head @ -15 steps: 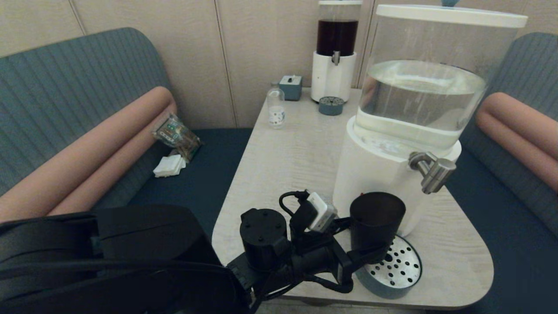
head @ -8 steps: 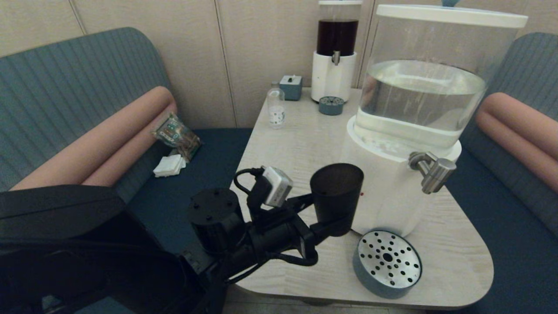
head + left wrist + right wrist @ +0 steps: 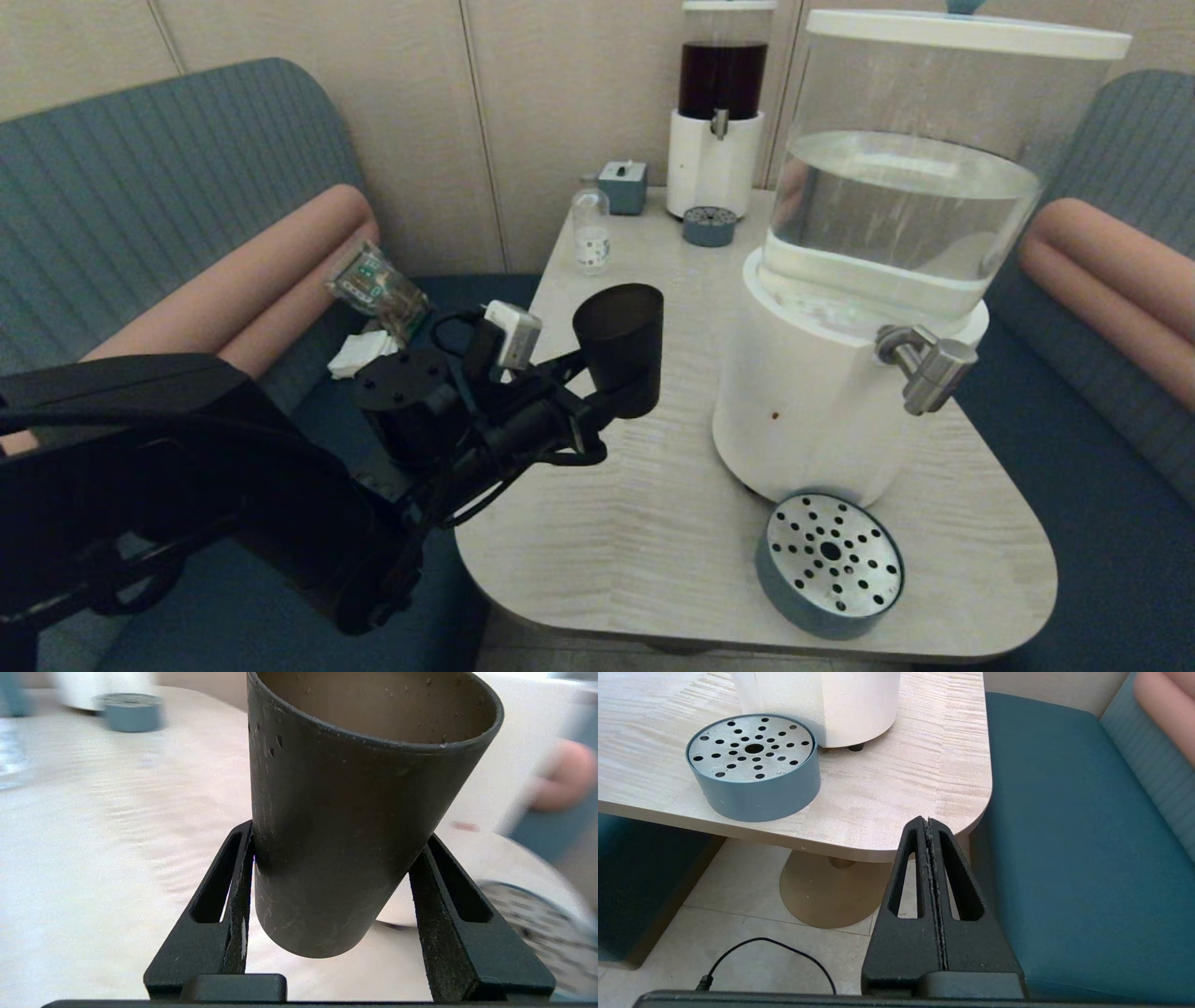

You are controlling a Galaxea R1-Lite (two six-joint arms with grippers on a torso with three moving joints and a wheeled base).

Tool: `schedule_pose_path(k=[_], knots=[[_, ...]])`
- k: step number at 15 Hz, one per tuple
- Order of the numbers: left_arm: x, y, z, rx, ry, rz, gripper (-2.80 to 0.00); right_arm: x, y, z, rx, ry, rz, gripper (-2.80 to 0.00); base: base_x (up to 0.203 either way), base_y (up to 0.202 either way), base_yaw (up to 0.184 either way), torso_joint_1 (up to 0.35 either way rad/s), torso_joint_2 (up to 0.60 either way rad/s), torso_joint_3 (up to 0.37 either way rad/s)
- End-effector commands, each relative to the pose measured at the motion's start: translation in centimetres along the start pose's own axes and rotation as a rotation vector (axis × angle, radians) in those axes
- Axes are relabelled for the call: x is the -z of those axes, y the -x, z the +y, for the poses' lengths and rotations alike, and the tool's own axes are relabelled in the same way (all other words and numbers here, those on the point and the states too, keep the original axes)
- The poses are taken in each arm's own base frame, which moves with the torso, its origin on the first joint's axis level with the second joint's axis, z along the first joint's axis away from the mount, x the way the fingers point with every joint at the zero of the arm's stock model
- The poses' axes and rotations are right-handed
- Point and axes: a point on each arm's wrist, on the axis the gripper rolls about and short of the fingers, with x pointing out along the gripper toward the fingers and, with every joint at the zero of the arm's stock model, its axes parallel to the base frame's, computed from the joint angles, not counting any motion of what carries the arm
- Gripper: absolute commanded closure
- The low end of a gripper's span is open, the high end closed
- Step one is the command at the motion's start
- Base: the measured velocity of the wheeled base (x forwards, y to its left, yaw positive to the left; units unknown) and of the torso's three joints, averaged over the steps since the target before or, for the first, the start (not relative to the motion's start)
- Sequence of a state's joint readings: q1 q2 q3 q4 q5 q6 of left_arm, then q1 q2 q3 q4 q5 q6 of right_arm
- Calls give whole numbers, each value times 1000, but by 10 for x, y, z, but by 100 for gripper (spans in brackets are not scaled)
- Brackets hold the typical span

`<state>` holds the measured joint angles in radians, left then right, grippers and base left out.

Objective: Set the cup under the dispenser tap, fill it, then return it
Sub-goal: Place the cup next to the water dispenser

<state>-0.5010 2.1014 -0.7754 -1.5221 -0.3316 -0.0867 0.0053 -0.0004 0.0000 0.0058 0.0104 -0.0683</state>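
Head view shows the left pincer clamped on the cup, held above the counter left of the dispenser tap; set it down upright and gently.

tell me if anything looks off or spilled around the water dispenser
No spill shows. The cup is held upright in the left hand, lifted clear of the table, left of the drip tray, which sits left of the dispenser tap. A small reddish speck marks the dispenser's white base.

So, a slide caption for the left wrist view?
Left gripper shut on tapered dark brown plastic cup above pale wooden table.
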Motion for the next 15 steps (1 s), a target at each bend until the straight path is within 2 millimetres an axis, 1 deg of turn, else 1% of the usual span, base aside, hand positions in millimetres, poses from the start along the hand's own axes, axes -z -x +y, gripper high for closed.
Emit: schedule_pose_path(k=[1,4,6,9,12,15], knots=[[19,-8,23,-48,-3,12,0,0,0,0,-1,1,1,0,0,0,0,0,0,0],[28,-19,56,-108,-30,-24,0,0,0,0,-1,1,0,0,0,0,0,0,0,0],[38,-23,77,-143,-44,-30,0,0,0,0,0,1,1,0,0,0,0,0,0,0],[63,-24,111,-198,-55,-23,0,0,0,0,0,2,1,0,0,0,0,0,0,0],[83,-22,126,-224,-50,-1,0,0,0,0,-1,1,1,0,0,0,0,0,0,0],[98,-20,128,-217,-43,26,0,0,0,0,-1,2,1,0,0,0,0,0,0,0]])
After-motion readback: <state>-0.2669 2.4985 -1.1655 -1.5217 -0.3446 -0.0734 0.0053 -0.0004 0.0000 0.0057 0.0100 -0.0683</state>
